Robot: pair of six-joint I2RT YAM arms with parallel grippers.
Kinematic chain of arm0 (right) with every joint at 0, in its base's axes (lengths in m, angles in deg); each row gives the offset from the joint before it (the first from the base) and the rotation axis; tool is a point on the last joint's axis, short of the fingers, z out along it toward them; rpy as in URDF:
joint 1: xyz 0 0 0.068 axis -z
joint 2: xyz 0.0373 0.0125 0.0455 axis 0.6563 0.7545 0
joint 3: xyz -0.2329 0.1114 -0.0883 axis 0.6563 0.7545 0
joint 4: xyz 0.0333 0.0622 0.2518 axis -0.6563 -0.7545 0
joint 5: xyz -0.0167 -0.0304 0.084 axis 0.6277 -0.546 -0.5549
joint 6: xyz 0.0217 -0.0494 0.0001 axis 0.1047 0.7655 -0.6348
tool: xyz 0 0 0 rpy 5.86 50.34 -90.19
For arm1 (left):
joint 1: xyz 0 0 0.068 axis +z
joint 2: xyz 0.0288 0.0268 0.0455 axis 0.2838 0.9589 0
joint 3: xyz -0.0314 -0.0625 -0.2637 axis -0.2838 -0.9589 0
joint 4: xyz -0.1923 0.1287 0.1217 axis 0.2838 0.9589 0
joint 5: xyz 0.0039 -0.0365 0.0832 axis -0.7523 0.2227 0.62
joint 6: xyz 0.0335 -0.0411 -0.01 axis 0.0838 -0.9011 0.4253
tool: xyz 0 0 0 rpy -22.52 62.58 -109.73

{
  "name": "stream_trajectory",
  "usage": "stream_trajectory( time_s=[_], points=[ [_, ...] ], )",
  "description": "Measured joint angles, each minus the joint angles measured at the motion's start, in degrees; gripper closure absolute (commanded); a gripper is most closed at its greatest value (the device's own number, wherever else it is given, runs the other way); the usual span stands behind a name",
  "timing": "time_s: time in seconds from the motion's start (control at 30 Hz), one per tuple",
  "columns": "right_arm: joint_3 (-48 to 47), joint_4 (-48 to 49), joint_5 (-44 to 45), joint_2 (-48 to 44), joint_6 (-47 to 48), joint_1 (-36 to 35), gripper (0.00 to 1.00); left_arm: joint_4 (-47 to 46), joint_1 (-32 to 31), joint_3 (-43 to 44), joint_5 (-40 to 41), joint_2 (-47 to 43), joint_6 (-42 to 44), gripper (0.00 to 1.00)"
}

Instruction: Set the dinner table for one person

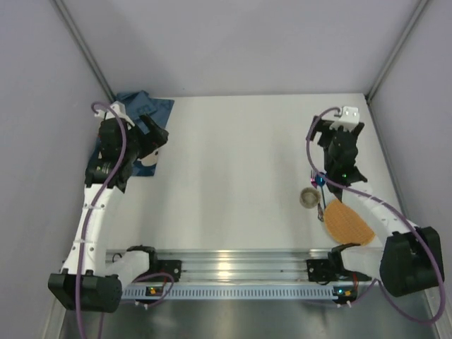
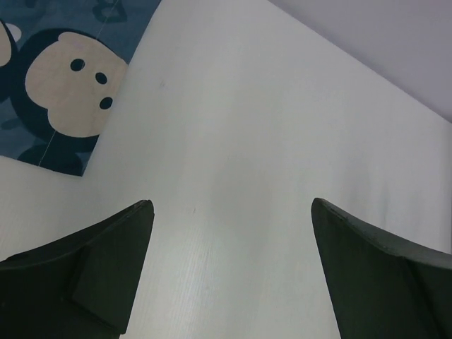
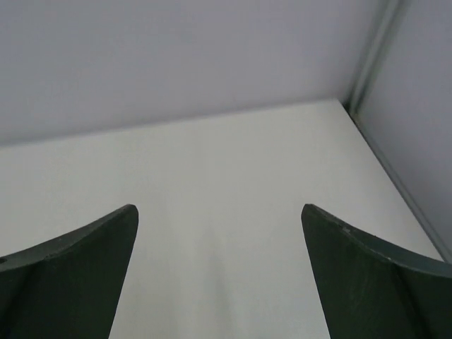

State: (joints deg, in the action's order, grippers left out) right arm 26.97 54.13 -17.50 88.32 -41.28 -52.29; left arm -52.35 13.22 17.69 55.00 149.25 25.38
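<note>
**A:** Where do you stand with the setting?

**B:** I begin with the top view. The surface (image 1: pixel 233 169) is bare in its middle. The blue placemat (image 1: pixel 148 113) lies at the far left corner, partly under my left arm. The orange plate (image 1: pixel 346 223), a small cup (image 1: pixel 309 198) and a small blue thing (image 1: pixel 320 181), which I cannot name, sit together at the right side. I judge that nothing is set yet.

**A:** And the pincers?

**B:** The left pincer (image 1: pixel 152 134) hovers at the placemat's edge. The right pincer (image 1: pixel 337 131) is apart from the plate, toward the far edge.

**A:** What does the left wrist view show?

**B:** There the left pincer (image 2: pixel 232 205) is spread wide and holds nothing. Only bare surface lies between the fingers. The blue placemat (image 2: pixel 56 78), with its monkey print, is at the upper left, beside them.

**A:** What will you do first?

**B:** I think the placemat comes first. I should turn the left pincer toward its nearest corner and go down low. Then I pinch only the cloth and drag it slowly, so that it does not fold.

**A:** And the right wrist view?

**B:** The right pincer (image 3: pixel 219 208) is spread too and is empty. It is over bare surface and faces the far wall. I would hold it back until the cloth lies flat.
</note>
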Motion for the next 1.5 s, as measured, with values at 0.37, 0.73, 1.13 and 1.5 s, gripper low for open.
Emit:
stream_trajectory(
  time_s=[0.37,0.73,1.13,1.5],
  points=[
    [-30.73,-40.17,-6.14,-7.72,-25.31,-9.68,0.00,3.34,0.11,-1.27,7.13,18.95,-0.92,0.09],
    [-17.75,-64.96,-20.83,-13.53,-35.52,-9.68,0.00,2.64,0.13,7.13,15.28,35.45,8.31,0.20],
    [-17.84,-70.16,-25.64,-17.70,-31.30,-9.68,0.00,1.84,2.56,15.91,16.85,48.87,13.75,0.21],
    [-18.34,-71.28,-27.45,-11.39,-27.96,-9.68,0.00,1.14,3.21,29.31,19.78,62.49,14.56,0.25]
  ],
)
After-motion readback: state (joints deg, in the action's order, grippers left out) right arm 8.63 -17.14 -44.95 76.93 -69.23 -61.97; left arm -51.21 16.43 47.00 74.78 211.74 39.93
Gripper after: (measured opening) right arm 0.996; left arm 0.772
